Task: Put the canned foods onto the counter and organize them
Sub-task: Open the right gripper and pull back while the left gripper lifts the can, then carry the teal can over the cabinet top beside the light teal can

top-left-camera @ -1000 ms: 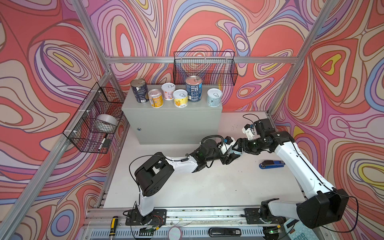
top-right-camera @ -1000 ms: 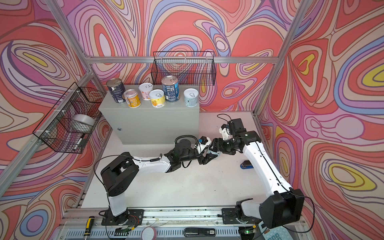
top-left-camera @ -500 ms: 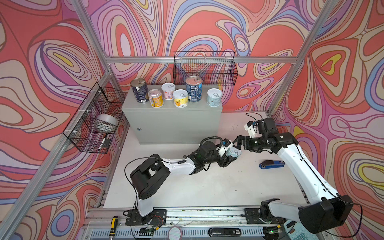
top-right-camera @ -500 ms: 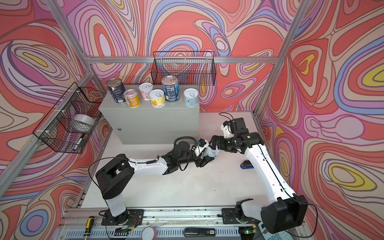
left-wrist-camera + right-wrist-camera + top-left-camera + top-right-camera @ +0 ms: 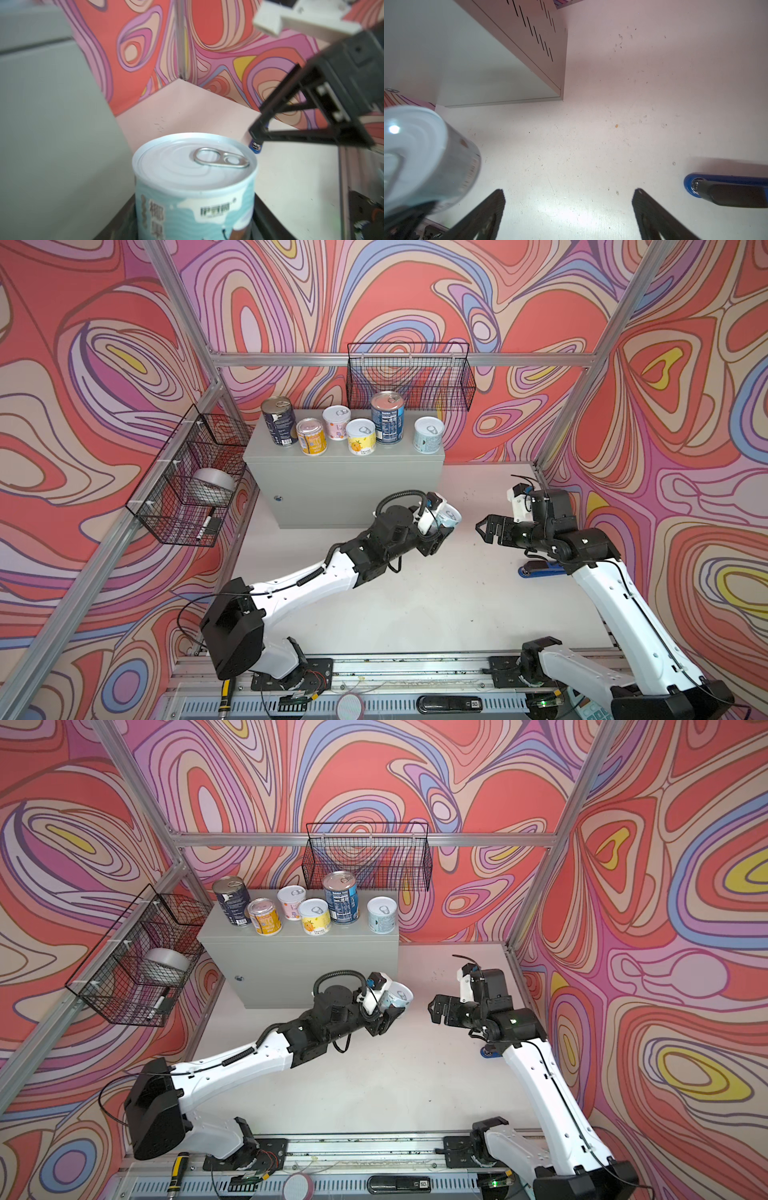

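Cans are your business here, and the last one, a short pale-blue can [image 5: 448, 517], sits clamped in your left pincer [image 5: 441, 531], jaws closed on its lower body, lid tilted toward the open, empty right pincer [image 5: 485, 529] just beside it. It looks rigid, smooth-walled and probably weighty, so grip the side wall squarely, never the pull-tab. Up and away from the left pincer, six other cans [image 5: 361, 436] stand on the grey counter [image 5: 345, 485], the surface you're filling. Near the right arm lies a blue stapler [image 5: 540, 570].
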Motion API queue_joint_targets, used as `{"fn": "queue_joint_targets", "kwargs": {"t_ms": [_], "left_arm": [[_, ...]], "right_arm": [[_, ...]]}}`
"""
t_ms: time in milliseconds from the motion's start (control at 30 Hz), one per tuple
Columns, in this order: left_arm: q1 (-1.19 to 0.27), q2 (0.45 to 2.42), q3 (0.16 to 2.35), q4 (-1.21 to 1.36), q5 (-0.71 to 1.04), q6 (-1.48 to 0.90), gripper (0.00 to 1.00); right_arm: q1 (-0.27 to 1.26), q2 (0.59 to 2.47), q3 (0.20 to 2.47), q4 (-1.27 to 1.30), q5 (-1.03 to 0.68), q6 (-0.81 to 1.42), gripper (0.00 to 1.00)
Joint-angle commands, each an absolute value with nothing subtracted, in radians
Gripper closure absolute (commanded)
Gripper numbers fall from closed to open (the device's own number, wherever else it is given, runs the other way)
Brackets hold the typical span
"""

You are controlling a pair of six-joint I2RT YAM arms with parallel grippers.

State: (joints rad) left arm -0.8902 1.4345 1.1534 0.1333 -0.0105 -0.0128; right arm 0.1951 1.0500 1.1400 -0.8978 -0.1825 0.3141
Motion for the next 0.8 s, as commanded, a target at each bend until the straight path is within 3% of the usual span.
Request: {"fn": "queue_joint_targets", "kwargs": {"t_ms": [0,400,767], "left_arm": [[-0.876,1.36,1.273,0.044,-0.159,0.028,0.52],[-0.786,1.337,1.444,-0.037,-0.394,0.043,0.52],[-0.698,1.387,1.496,0.032,-0.44,0.034,0.52]], "right_arm": [[0.194,1.057,1.111,-0.844,-0.172,0.332,0.01],[0.194,1.047,1.092,-0.813,-0.202,0.33,0.02],[0.193,1.032,1.064,-0.802,-0.216,0.331,0.02]]}}
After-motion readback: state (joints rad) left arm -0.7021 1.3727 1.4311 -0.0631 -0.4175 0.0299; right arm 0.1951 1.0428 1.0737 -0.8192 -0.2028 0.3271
